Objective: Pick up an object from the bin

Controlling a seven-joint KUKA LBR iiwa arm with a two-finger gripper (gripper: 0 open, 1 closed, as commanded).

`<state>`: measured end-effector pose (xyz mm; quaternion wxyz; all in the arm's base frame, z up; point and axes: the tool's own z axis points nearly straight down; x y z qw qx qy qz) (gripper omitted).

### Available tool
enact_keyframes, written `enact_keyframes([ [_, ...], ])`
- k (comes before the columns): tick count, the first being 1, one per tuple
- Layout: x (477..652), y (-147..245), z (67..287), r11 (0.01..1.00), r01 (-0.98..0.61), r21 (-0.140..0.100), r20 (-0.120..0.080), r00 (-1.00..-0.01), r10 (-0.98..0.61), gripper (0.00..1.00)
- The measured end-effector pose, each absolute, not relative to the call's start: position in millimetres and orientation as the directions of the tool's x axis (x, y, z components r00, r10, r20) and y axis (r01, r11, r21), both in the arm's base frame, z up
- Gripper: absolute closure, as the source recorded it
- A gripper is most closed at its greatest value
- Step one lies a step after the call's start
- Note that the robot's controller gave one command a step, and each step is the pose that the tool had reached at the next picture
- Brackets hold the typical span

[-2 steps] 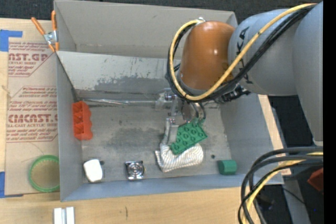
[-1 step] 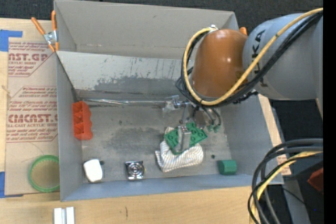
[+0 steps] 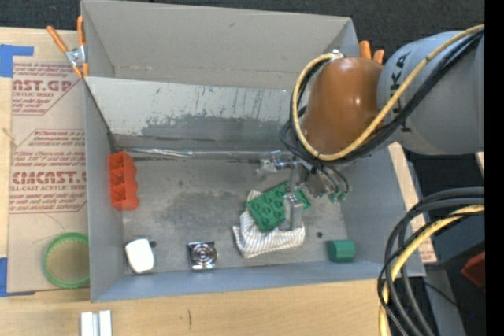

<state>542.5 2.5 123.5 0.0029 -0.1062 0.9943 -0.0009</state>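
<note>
My gripper (image 3: 294, 204) reaches down under the arm's brown cover into the right part of the bin. Its fingers stand at the right edge of a green studded toy brick (image 3: 268, 208), which lies tilted on a crumpled white-grey cloth (image 3: 266, 238). Whether the fingers close round the brick is hidden by the wrist. A small dark green block (image 3: 340, 250) lies on the floor to the lower right of the gripper.
An orange brick-like piece (image 3: 122, 180) lies by the left wall. A white rounded lump (image 3: 139, 255) and a small shiny metal part (image 3: 202, 254) sit near the front wall. The arm and its cables cover the bin's right side.
</note>
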Motion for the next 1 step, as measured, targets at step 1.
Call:
enact_keyframes([
  [1,535.4,5.8,91.3,0.978,-0.210,0.003,-0.001,-0.978,-0.210,0.00],
])
